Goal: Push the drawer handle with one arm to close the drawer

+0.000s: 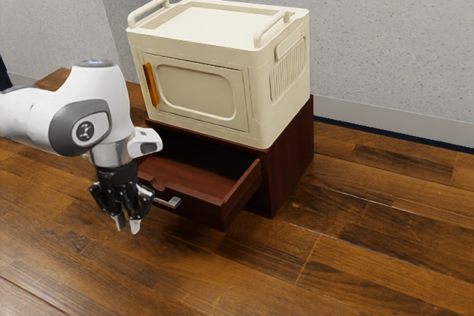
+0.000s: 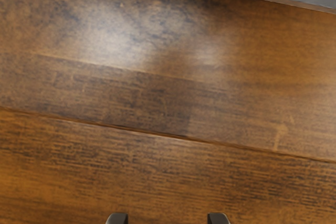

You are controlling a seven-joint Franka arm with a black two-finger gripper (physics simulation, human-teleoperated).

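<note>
While drawer (image 1: 196,212) stands open, handle (image 1: 173,202) lies near, apart from pincer (image 1: 127,226).

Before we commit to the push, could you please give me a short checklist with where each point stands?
1. Drawer fully closed: not ok, it stands well out of the dark cabinet.
2. Gripper near the drawer handle, on its outer side: ok.
3. Fingers shut for a compact pushing surface: not ok, they stand apart.
4. Gripper touching the handle: cannot tell from these angles.
5. Cream storage box upright on the cabinet: ok.
6. Box firm enough to stay put during a push: cannot tell.
</note>
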